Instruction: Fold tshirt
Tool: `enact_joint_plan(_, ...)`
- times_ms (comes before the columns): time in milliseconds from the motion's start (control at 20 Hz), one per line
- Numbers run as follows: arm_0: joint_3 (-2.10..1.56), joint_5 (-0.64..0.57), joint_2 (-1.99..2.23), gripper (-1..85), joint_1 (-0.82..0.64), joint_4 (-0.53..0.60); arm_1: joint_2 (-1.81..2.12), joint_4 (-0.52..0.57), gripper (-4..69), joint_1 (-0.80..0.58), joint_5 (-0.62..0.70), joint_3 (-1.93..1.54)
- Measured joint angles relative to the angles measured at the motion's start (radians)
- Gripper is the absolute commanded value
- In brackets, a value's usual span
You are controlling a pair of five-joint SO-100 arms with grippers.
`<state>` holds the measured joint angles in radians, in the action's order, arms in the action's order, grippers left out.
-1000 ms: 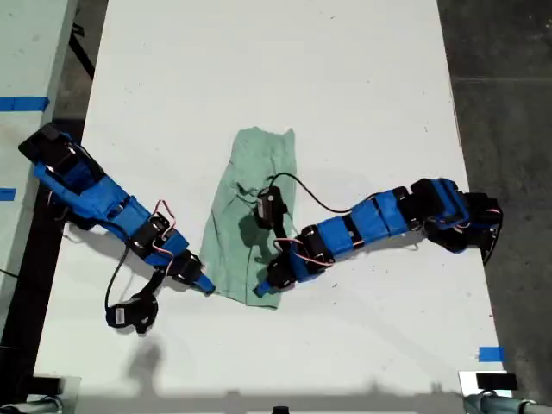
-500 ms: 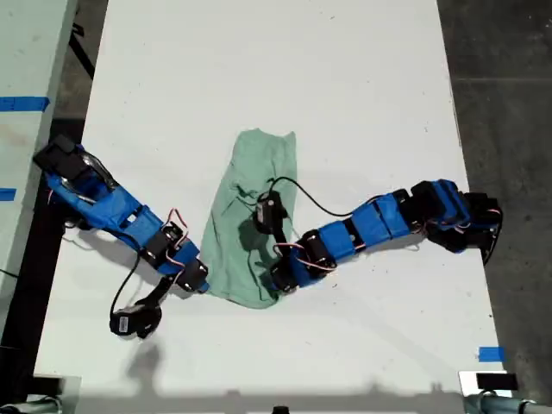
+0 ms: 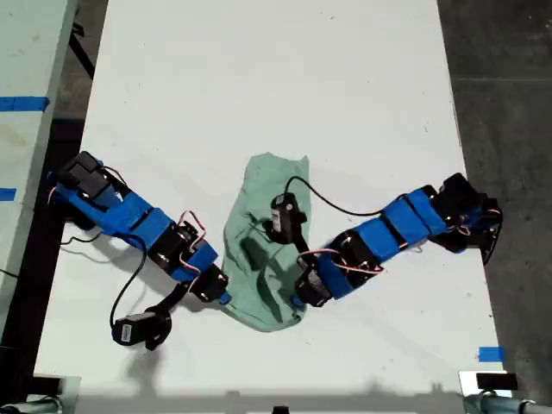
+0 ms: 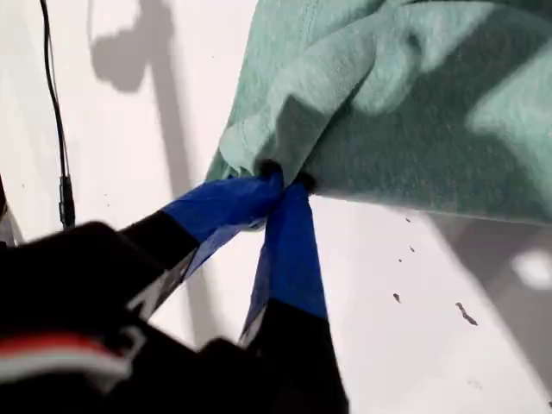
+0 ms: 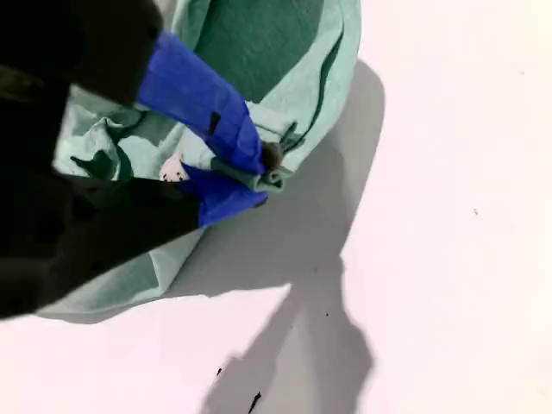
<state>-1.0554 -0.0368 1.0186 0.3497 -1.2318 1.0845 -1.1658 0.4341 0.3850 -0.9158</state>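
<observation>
Looking like robotics lab or workshop: bare white table [image 3: 276,78] standing on dark concrete floor [image 3: 504,103], blue tape [image 3: 490,354] marking table near exterior view's right edge, exposed wiring [image 3: 332,203] trailing over arms.

Part of the tshirt [image 3: 263,250] is covered by a blue arm [image 3: 379,241] in the exterior view. The table [image 3: 276,69] gets cut off at the far edge. What's pinched inside the first tool [image 4: 280,181] is bunched cloth.
</observation>
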Motion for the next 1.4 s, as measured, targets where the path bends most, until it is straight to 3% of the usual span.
enact_joint_plan(250,0.000,-0.069,0.078,0.1,-0.034,-0.029,0.080,0.000,-1.2,-0.089,0.043,-0.092)
enact_joint_plan(650,-0.009,-0.370,0.262,0.1,-0.408,-0.140,0.291,-0.054,-1.2,-0.423,0.183,-0.316)
enact_joint_plan(850,-0.015,-0.443,0.262,1.0,-0.497,-0.147,0.311,-0.055,-1.2,-0.482,0.213,-0.357)
enact_joint_plan(900,-0.015,-0.459,0.262,2.1,-0.515,-0.149,0.313,-0.055,-1.5,-0.502,0.225,-0.357)
enact_joint_plan(950,-0.015,-0.474,0.262,16.8,-0.545,-0.158,0.318,-0.055,-0.2,-0.535,0.242,-0.357)
enact_joint_plan(1000,-0.020,-0.492,0.262,24.4,-0.583,-0.169,0.328,-0.057,11.7,-0.580,0.256,-0.357)
enact_joint_plan(1150,-0.071,-0.549,0.304,34.4,-0.762,-0.189,0.413,-0.124,33.0,-0.790,0.291,-0.410)
enact_joint_plan(1200,-0.097,-0.572,0.342,36.8,-0.844,-0.189,0.454,-0.132,44.9,-0.888,0.316,-0.446)
enact_joint_plan(1400,-0.272,-0.627,0.574,33.1,-1.131,-0.141,0.647,-0.163,41.0,-1.250,0.437,-0.604)
